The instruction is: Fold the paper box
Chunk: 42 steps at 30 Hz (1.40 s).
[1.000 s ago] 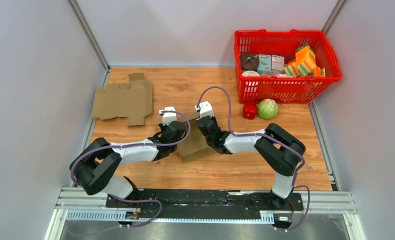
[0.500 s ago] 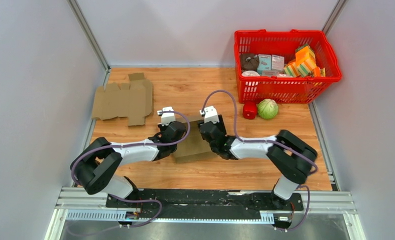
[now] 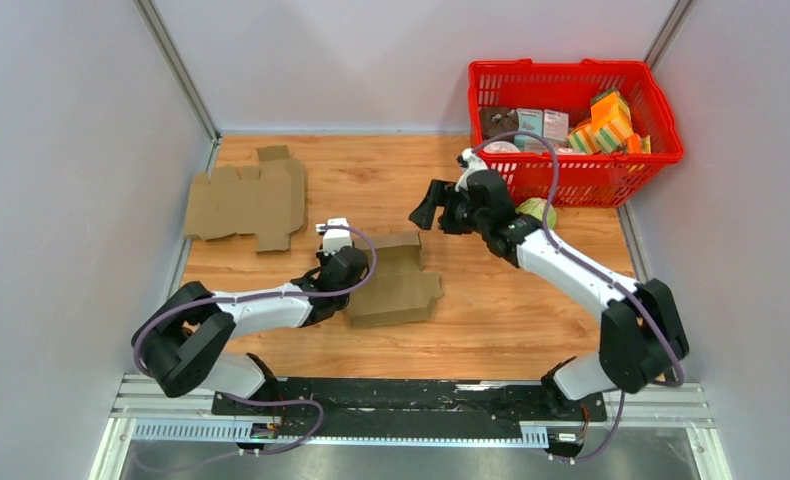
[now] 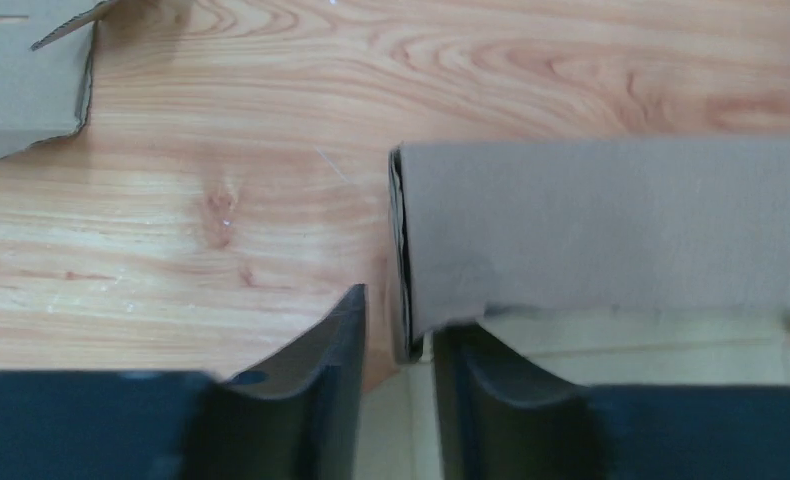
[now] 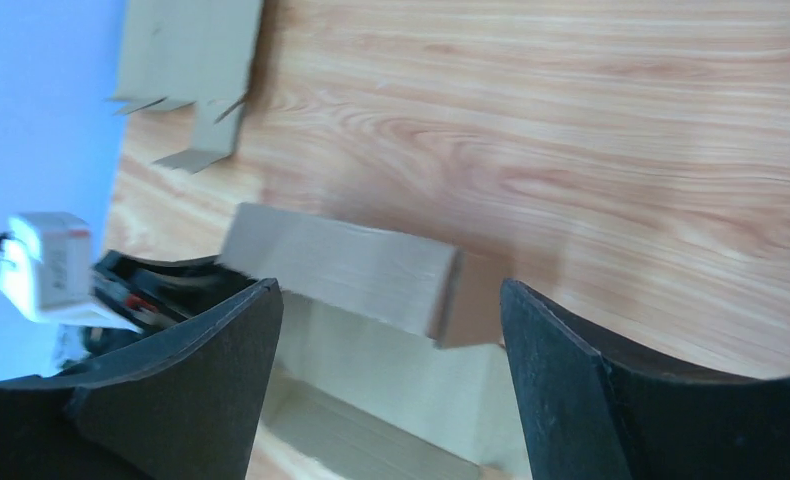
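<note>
The paper box (image 3: 401,285) lies partly folded on the wooden table, its far wall raised and the pale inside facing up. My left gripper (image 3: 354,292) is at the box's left end. In the left wrist view this gripper (image 4: 405,313) straddles the edge of the box wall (image 4: 611,220); its jaws are slightly apart, with a gap between the left finger (image 4: 346,330) and the cardboard. My right gripper (image 3: 423,213) hangs wide open above and behind the box, holding nothing. The right wrist view looks between its spread fingers (image 5: 389,290) down onto the box (image 5: 351,265).
A flat unfolded cardboard blank (image 3: 249,200) lies at the back left, also visible as the blank (image 4: 21,80). A red basket (image 3: 571,180) full of groceries stands at the back right, with a green cabbage (image 3: 541,208) in front of it. Grey walls close in both sides.
My right gripper has let go of the box, opened wide and swung up and back toward the basket. My left gripper has loosened on the box wall. The box has settled flatter on the table.
</note>
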Available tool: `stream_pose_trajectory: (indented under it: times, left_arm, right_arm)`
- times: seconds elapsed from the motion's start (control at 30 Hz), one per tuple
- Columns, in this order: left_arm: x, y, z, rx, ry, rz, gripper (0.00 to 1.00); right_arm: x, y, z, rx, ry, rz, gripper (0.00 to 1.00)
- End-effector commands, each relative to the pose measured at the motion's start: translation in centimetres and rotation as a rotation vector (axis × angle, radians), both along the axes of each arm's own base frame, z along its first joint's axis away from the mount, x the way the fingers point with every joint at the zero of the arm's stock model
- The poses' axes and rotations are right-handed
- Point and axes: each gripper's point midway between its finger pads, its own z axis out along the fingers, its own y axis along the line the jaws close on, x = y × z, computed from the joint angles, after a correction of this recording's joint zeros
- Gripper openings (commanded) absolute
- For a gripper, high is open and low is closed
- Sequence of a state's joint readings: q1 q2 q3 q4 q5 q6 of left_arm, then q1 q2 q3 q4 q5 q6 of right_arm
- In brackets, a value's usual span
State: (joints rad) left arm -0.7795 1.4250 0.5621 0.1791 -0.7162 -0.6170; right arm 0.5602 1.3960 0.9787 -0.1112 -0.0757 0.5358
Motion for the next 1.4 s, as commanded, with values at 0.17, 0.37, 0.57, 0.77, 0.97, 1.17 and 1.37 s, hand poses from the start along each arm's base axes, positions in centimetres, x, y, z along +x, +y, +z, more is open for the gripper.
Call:
stream_pose_trajectory:
  times: [0.17,0.37,0.57,0.77,0.97,1.17,1.37]
  left_arm:
    - [-3.9,-1.3,1.7,-0.091,0.064,-0.213,0.56]
    - [-7.3,-1.9,5.0,-0.338,0.227,-0.348,0.63]
    - [-4.7,-0.2,8.4,-0.558,0.249,-0.303,0.63]
    - [-1.1,-1.1,8.4,-0.686,0.276,-0.312,0.59]
    - [0.2,-1.4,7.2,-0.679,0.295,-0.298,0.52]
    - [-0.2,-0.8,4.5,-0.641,0.338,-0.269,0.34]
    - [-1.3,0.3,1.9,-0.584,0.383,-0.240,0.23]
  right_arm:
    - [-0.6,4.7,-2.4,0.151,0.255,0.238,0.78]
    - [-0.9,4.2,-4.3,0.129,0.258,0.245,0.78]
    - [-0.1,3.9,-5.1,0.153,0.278,0.251,0.72]
    - [-0.2,3.9,-6.0,0.168,0.286,0.273,0.66]
    - [0.1,4.1,-7.1,0.174,0.300,0.284,0.60]
    - [0.5,3.2,-8.3,0.175,0.293,0.265,0.48]
    - [0.3,2.6,-10.4,0.121,0.302,0.271,0.32]
